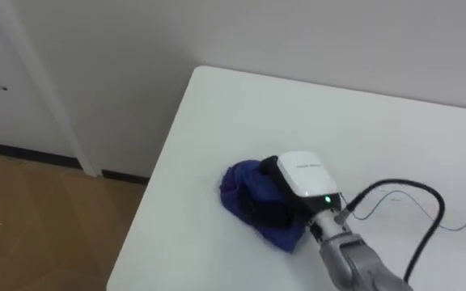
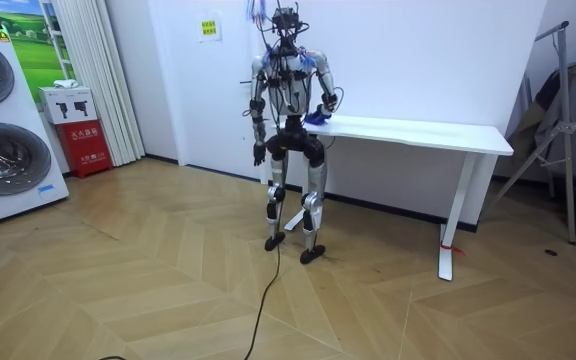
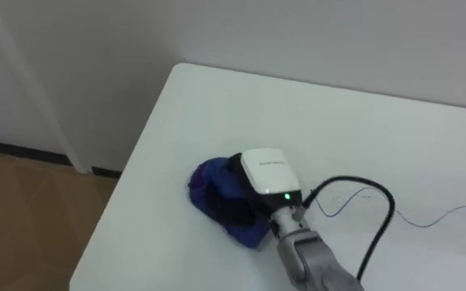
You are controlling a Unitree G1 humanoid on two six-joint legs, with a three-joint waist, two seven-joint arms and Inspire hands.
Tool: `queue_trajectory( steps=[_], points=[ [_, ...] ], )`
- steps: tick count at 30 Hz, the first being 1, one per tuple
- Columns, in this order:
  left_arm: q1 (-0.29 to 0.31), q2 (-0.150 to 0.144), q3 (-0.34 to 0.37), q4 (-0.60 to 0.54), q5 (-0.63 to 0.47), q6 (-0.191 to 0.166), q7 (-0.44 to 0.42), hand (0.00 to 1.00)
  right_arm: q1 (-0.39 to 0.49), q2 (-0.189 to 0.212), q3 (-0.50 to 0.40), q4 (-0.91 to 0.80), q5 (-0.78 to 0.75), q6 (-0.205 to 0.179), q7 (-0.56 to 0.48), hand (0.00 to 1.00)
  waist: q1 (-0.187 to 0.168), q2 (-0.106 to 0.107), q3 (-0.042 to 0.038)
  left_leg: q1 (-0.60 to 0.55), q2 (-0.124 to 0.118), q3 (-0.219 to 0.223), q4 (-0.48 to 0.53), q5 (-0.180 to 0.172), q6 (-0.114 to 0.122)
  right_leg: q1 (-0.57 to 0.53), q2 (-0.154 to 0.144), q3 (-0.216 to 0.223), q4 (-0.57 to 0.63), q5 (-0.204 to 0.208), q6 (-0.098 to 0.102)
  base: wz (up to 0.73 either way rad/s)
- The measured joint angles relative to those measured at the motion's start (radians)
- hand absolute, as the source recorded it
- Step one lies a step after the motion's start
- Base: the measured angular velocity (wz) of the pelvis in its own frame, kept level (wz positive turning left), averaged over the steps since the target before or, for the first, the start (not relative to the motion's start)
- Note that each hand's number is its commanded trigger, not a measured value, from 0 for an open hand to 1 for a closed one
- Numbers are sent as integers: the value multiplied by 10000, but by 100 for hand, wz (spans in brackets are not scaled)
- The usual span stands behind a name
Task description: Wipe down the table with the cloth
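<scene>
A bunched blue cloth (image 1: 239,192) lies near the left end of the white table (image 1: 314,113). My right hand (image 1: 302,173) comes in from the lower right and rests on top of the cloth, with its dark fingers curled into the folds. The hand covers the cloth's right part. In the room view I stand at the table's (image 2: 418,130) left end, facing the wall, with the cloth (image 2: 316,117) at the near corner. My left hand (image 2: 258,153) hangs by my side, away from the table.
The table's left edge and far corner lie close to the cloth, with wooden floor (image 1: 39,218) below and the white wall behind. Washing machines (image 2: 3,130) and a red box (image 2: 86,147) stand at the room view's left, and a metal rack (image 2: 568,120) at its right.
</scene>
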Motion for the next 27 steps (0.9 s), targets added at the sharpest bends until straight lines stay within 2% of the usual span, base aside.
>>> queue_trajectory(
  steps=[2, 3, 5, 6, 9, 12, 14, 15, 16, 20, 22, 24, 27],
  points=[
    [240, -22, 210, -144, 1, 156, -9, 0, -524, -43, -494, 986, 99, -30, -8, 100, 67, -13, -4, -68, -15, -216, 169, 2, -3, 69, -8, -269, -8, 0, -1, 39],
    [447, -16, 397, -212, 6, 216, -7, 0, -555, -96, -965, 1261, 332, -29, -76, 100, 65, -57, -14, -74, -42, -452, 174, 7, 6, 91, -23, -442, -9, -1, -1, 50],
    [793, 0, 754, -202, -41, 337, -33, 0, -559, -176, -1490, 1747, 723, -84, -350, 100, 72, -31, 1, -81, -42, -572, 165, 7, 6, 147, -30, -586, -10, -1, 0, 33],
    [966, -1, 999, -182, -48, 406, -81, 0, -543, -246, -1863, 2246, 967, -308, -663, 100, 36, -49, -11, -66, -51, -627, 159, 7, 7, 206, -48, -749, -16, -7, 9, 28],
    [1144, 10, 1566, -194, 5, 449, -113, 0, -240, -433, -3130, 3136, 1201, -702, -1293, 100, -122, -5, -4, -16, -184, -729, 203, 21, 29, 392, -169, -858, -19, -83, 114, 29],
    [1127, 102, 1968, -211, 124, 442, -115, 0, 311, -854, -4044, 3591, 1417, -1021, -1721, 100, -617, 27, -47, -51, -371, -728, 262, 52, 81, 558, -361, -1083, -17, -175, 216, 29],
    [1075, 134, 2215, -209, 124, 420, -107, 0, 724, -980, -4517, 3738, 1600, -1067, -1984, 100, -679, 63, -130, 22, -402, -677, 259, 46, 92, 590, -404, -1054, -6, -179, 218, 0],
    [1101, 199, 2265, -209, 127, 412, -89, 0, 859, -992, -4763, 3971, 1608, -1150, -2184, 100, -894, 57, -126, 129, -413, -681, 258, 38, 104, 719, -411, -1051, -16, -179, 218, 0],
    [1096, 265, 2276, -210, 126, 353, -80, 0, 1050, -1006, -5069, 4167, 1682, -1218, -2342, 100, -1094, 39, -179, 150, -413, -674, 261, 15, 143, 762, -406, -977, 3, -181, 222, 5],
    [988, 305, 2346, -417, 126, 167, -70, 0, 1565, -1060, -5762, 4480, 1943, -1300, -2839, 100, -1225, 35, -187, 199, -361, -324, 255, -27, 220, 736, -376, -791, -16, -192, 239, -23],
    [969, 302, 2361, -415, 123, 73, -35, 0, 1835, -1128, -5875, 4747, 2076, -1378, -3262, 100, -1430, 35, -232, 275, -354, -249, 260, -40, 221, 793, -376, -741, -4, -199, 248, -12],
    [877, 273, 2492, -416, 119, 46, -14, 0, 2133, -1167, -6064, 4781, 2077, -1386, -3399, 100, -1448, -11, -288, 277, -344, -194, 300, -42, 218, 789, -375, -736, -2, -200, 247, -10],
    [837, 219, 2681, -420, 100, 39, 77, 0, 2445, -1206, -6300, 4932, 2130, -1385, -3605, 100, -1506, -54, -331, 303, -349, -143, 352, -42, 217, 808, -385, -733, 12, -199, 246, -6]
  ],
)
